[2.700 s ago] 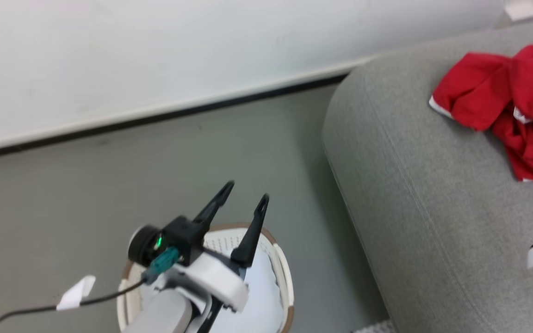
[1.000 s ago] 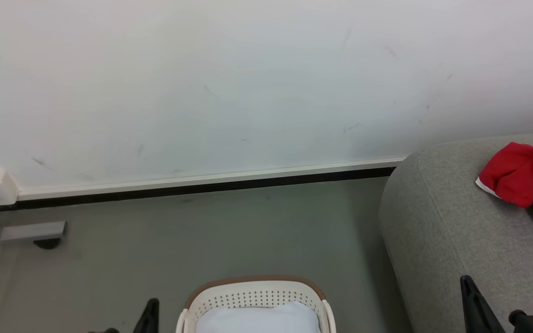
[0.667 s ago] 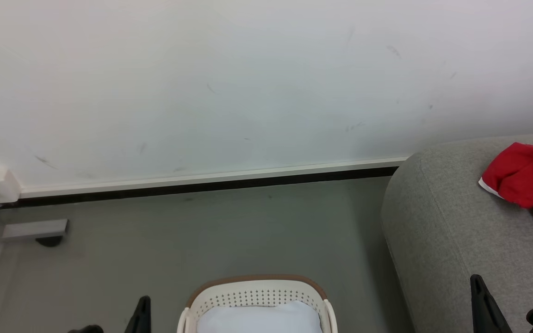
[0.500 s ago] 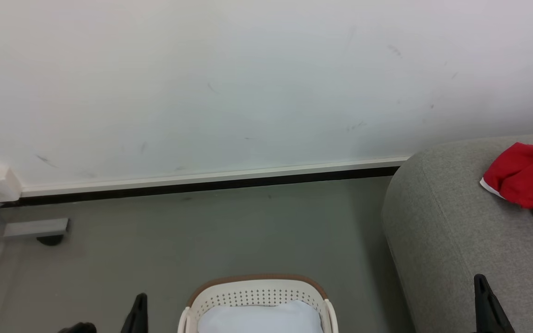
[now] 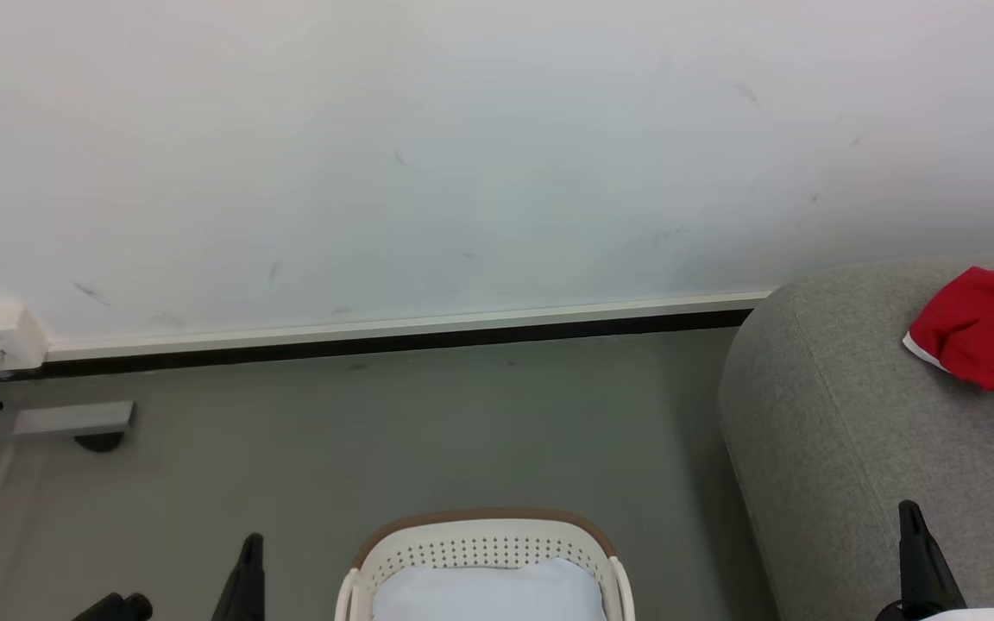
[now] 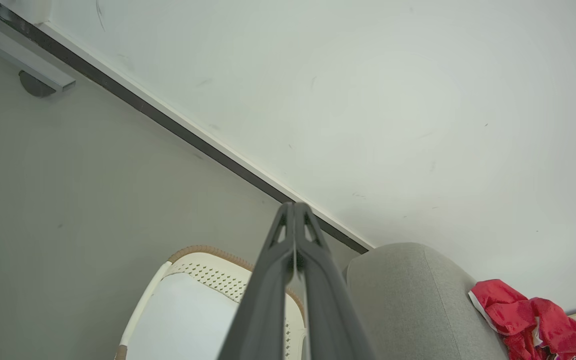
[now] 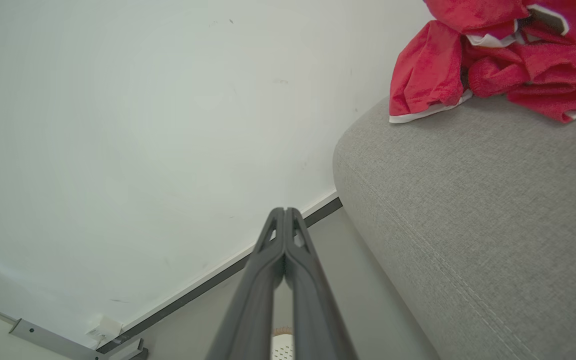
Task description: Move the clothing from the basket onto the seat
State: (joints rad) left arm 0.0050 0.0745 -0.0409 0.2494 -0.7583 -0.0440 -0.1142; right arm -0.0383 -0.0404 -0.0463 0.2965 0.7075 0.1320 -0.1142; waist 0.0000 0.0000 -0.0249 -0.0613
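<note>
Red clothing (image 5: 980,323) is lying on the seat (image 5: 825,414) beside the basket (image 5: 480,522), white fabric (image 5: 484,591) inside it. The left gripper (image 6: 294,210) and right gripper (image 7: 284,215) are being held pinched together, empty; the fabric could be shoved, not gripped.

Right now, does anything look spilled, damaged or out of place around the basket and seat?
Nothing stands out. The red clothing lies crumpled on the seat, white fabric sits inside the upright basket, and the left tool and right tool are shut, holding nothing.
</note>
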